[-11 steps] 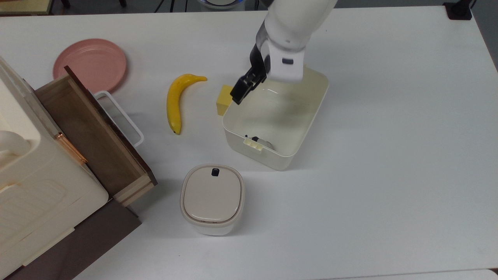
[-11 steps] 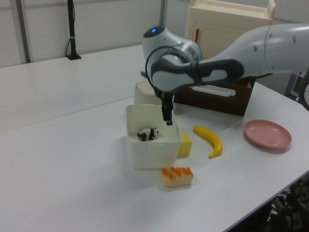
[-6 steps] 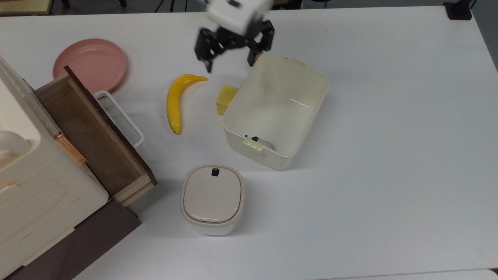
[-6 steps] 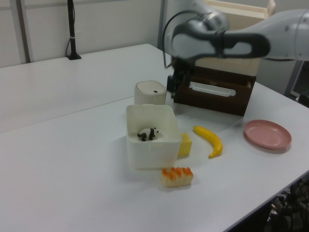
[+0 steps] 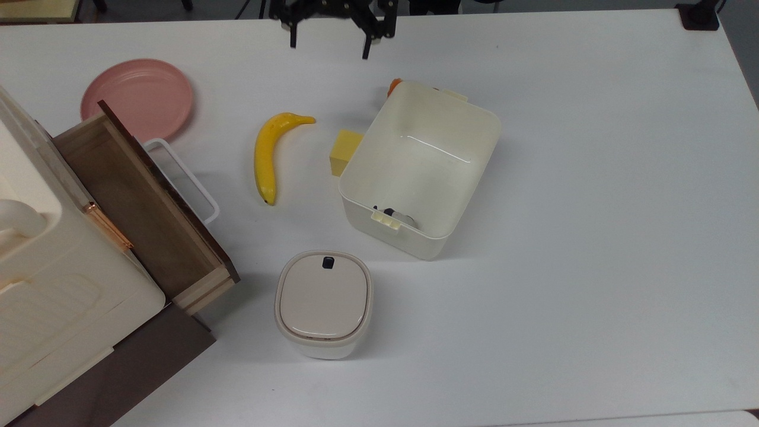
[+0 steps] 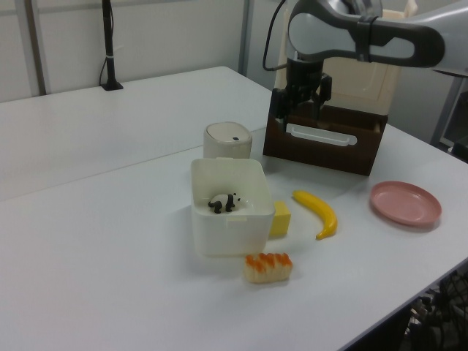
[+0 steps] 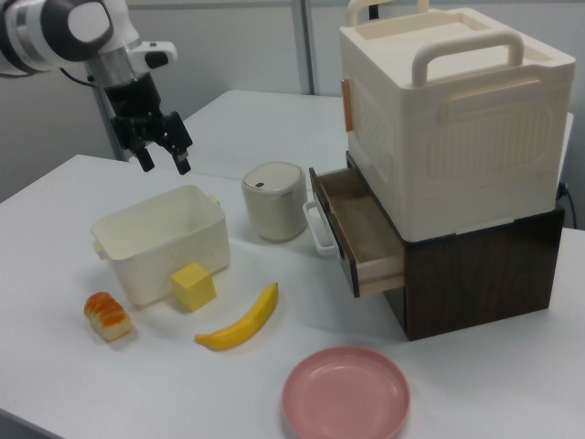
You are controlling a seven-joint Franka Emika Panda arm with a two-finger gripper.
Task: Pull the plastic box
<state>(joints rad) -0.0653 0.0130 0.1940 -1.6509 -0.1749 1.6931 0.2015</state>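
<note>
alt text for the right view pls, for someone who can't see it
An open gripper hangs above an open cream plastic box on a white table, clear of it. Nearby lie a yellow block, a banana and a pink plate.

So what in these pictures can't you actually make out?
- Orange bread roll, top view: mostly hidden behind the plastic box.
- Small panda toy, top view: tucked under the box's near wall; clearer in the left view.
- Drawer, left view: the gripper, fingers spread, covers part of it.
</note>
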